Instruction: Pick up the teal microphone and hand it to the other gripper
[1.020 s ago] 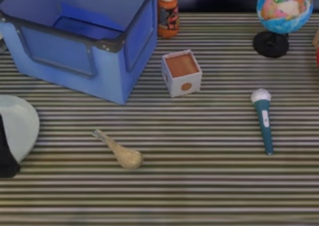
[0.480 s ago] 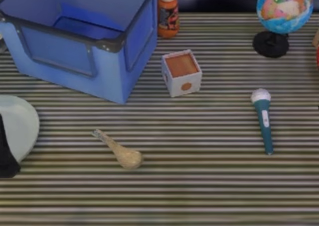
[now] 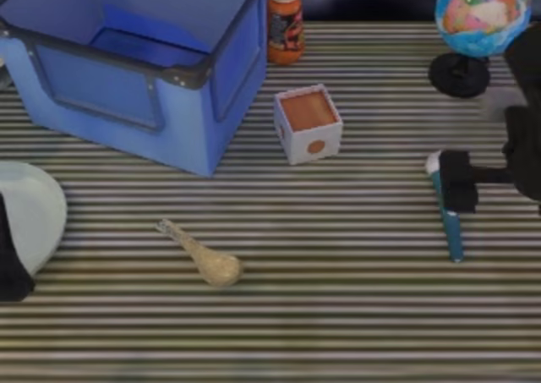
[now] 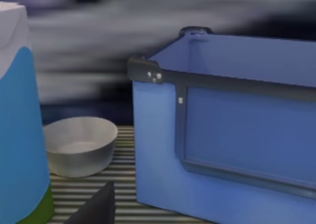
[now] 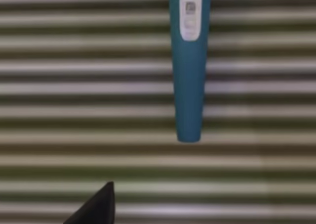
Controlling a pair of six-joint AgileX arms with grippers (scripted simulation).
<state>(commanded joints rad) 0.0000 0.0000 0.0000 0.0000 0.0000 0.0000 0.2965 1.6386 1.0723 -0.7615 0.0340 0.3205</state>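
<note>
On the striped surface (image 3: 338, 315), the nearest things in the top view are the tan bulb-ended stick (image 3: 203, 254), lying left of the middle, and the narrow end of the teal microphone (image 3: 452, 231) on the right side. The microphone lies flat, with its long axis running almost straight from near to far and only a little tilted. Its slim handle end points to the near edge and its white ball head (image 3: 433, 161) points to the far edge.

The right claw (image 3: 459, 181) is above the upper part of the handle and covers it there, so the white switch patch is hidden in the top view. The right wrist view shows this patch, and the handle below it, lying free on the stripes; the head is cut off there. I cannot tell how far the right claw is open, and nothing shows it holding anything.

At the left edge sits the left arm (image 3: 25, 227), white and black, cut off by the picture; its claw's opening cannot be told either.

Farther back stand a white box with an orange top (image 3: 308, 123), a blue crate (image 3: 144, 70), an orange bottle (image 3: 285, 21) and a globe (image 3: 480, 19). The left wrist view also shows a grey bowl (image 4: 81, 146) beside the crate.
</note>
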